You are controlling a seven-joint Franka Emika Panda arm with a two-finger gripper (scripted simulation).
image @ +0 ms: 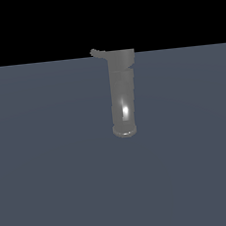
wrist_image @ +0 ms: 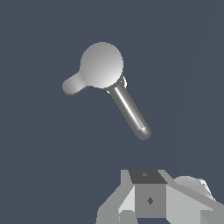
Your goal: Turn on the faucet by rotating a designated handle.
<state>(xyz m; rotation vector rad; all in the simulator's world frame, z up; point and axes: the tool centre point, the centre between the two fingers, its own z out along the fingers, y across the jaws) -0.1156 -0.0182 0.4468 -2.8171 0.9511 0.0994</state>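
Note:
The faucet (image: 122, 94) is a tall grey metallic cylinder standing upright on its rimmed base, with a bright highlight low on its body. Its wider cap carries the handle (image: 97, 53), a short stub jutting toward the exterior view's left. The wrist view looks down on the faucet's round cap (wrist_image: 101, 64), with the handle (wrist_image: 73, 84) sticking out sideways and the body receding below. Only pale parts of my gripper (wrist_image: 151, 199) show at that picture's edge, well apart from the faucet. The fingertips are not clear, and nothing is held. The exterior view does not show the gripper.
The faucet stands on a flat blue-grey floor (image: 53, 180) that stretches in every direction, with black background behind it. No other objects are in view.

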